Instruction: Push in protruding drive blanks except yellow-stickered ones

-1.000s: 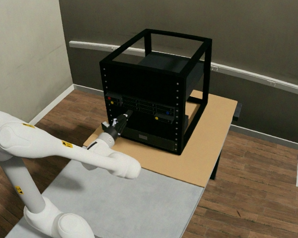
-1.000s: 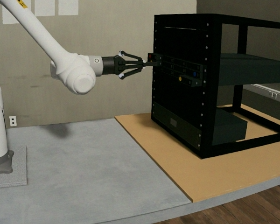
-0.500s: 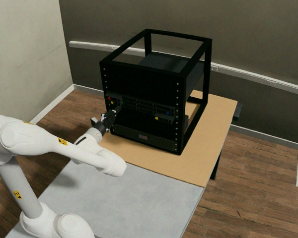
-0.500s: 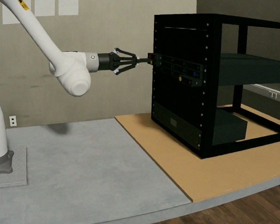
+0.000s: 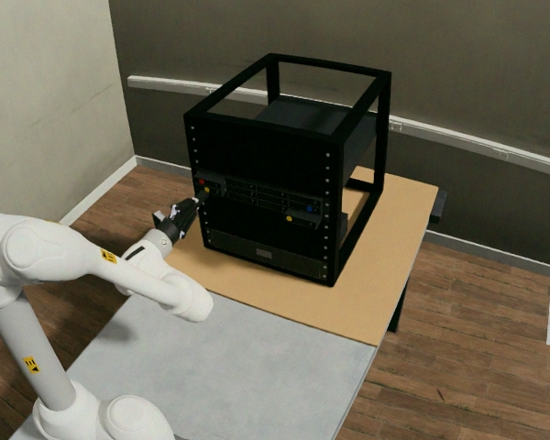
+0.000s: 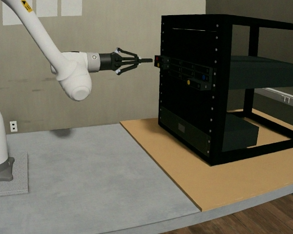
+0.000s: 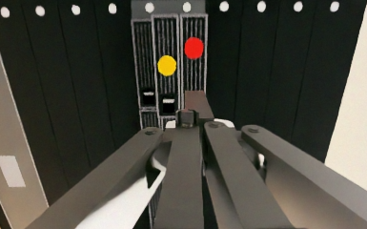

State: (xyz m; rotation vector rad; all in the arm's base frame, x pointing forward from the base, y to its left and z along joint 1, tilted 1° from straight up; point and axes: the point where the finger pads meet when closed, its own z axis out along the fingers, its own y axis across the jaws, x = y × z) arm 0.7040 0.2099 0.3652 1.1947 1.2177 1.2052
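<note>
The black rack [image 5: 337, 213] [image 6: 220, 100] [image 7: 271, 72] stands upright on the tan board. At the left end of its drive row, the red-stickered blank [image 5: 201, 181] [image 6: 156, 58] [image 7: 193, 48] sticks out. The yellow-stickered blank [image 5: 206, 189] [image 6: 158, 65] [image 7: 167, 66] just below it also sticks out. At the lower right, another yellow-stickered blank [image 5: 289, 218] [image 6: 188, 82] sticks out. The blue-stickered blank [image 5: 309, 208] [image 6: 203, 77] above it looks flush. My gripper [image 5: 202, 194] [image 6: 152, 60] [image 7: 193, 105] is shut and empty, its tips slightly in front of the red-stickered blank, with a small gap.
The tan board [image 5: 360, 302] [image 6: 177, 161] lies under the rack on the grey table [image 5: 247, 369] [image 6: 91, 171]. A panel with a pale label [image 5: 264, 253] [image 6: 181, 127] [image 7: 10, 171] fills the rack's bottom. Unstickered drive fronts lie between the protruding blanks.
</note>
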